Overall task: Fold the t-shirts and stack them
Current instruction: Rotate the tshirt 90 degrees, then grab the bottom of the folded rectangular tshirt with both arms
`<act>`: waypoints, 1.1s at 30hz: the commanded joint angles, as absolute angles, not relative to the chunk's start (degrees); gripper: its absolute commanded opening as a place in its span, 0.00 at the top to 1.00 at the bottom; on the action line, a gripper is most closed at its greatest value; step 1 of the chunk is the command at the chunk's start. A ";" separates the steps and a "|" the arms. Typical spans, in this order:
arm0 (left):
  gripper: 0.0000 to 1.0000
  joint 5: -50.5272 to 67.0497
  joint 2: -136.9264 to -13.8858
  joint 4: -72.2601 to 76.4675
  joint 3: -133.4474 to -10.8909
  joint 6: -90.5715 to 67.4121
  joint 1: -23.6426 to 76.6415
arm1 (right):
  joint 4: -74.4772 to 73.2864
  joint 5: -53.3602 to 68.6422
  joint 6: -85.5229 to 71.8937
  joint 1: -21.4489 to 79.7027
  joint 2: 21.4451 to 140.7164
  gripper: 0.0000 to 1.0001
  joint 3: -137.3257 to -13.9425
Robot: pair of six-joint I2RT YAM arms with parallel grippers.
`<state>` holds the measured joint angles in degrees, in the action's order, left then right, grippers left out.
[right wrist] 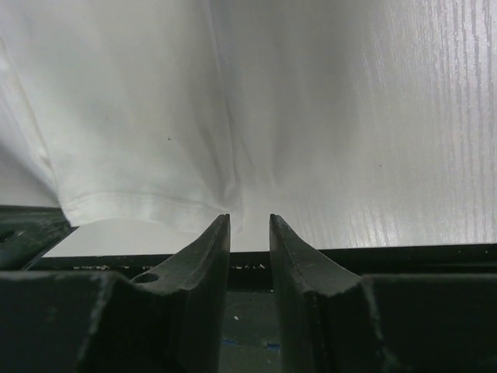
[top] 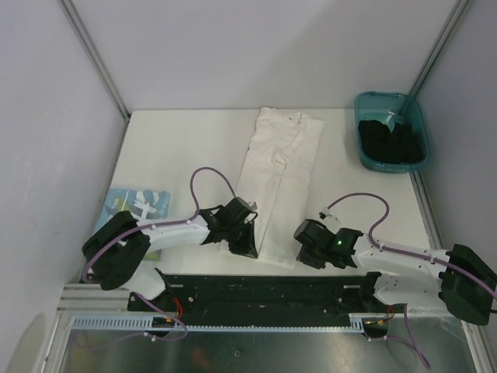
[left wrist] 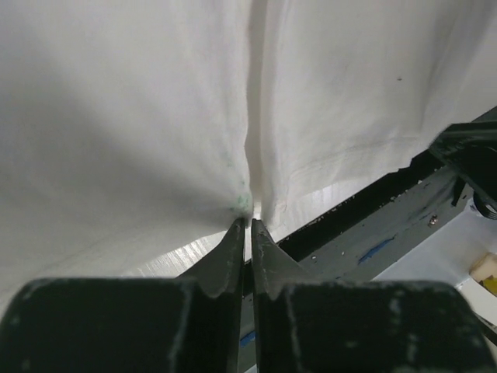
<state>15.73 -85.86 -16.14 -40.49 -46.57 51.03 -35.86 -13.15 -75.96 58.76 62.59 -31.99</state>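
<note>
T-shirt [left wrist: 140,116] hem between left jaws

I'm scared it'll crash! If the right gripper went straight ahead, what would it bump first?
Probably the near hem of the white t-shirt, just ahead of the right gripper. The shirt's edge runs right there, so it might slide onto bare table instead.

A white t-shirt [top: 279,183] lies folded lengthwise at centre — a blue-printed t-shirt [top: 138,203] sits folded, far left.

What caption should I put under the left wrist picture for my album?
Left pincer pinching the soft white cotton t-shirt at its edge.
</note>
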 commanded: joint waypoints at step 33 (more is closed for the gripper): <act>0.59 4.01 -66.06 -26.85 -29.86 -43.34 33.48 | -26.22 -11.06 -79.04 62.57 72.12 0.68 -29.53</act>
